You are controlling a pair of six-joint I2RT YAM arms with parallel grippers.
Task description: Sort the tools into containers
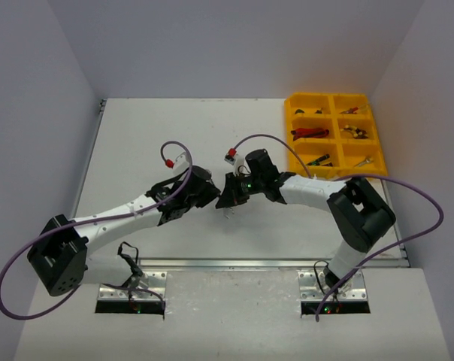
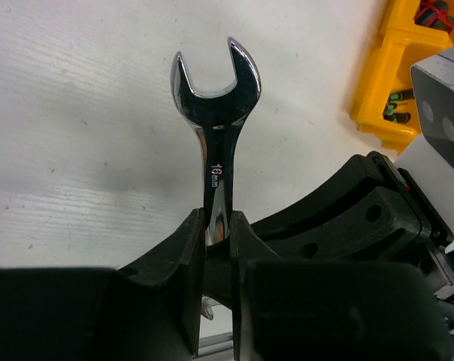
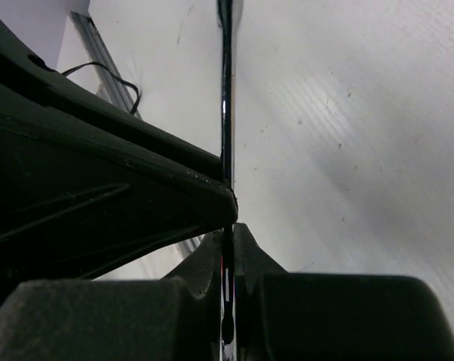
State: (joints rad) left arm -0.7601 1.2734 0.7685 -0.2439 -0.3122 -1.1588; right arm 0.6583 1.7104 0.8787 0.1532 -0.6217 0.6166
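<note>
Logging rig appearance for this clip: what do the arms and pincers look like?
The left arm and right arm have white links with bulky black joints. A purple cable loops off each. The left pincer and right pincer are matte black with wedge-shaped fingers.

Far-right table (image 1: 174, 128) corner: yellow tray (image 1: 325, 95)

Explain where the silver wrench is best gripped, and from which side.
Grip the silver wrench on its straight shank, below the open-end head, pads on the two broad faces. It is thin and flat, so faces likely hold steadier than the narrow edges the left gripper pinches. The right gripper clamps it that way.
</note>
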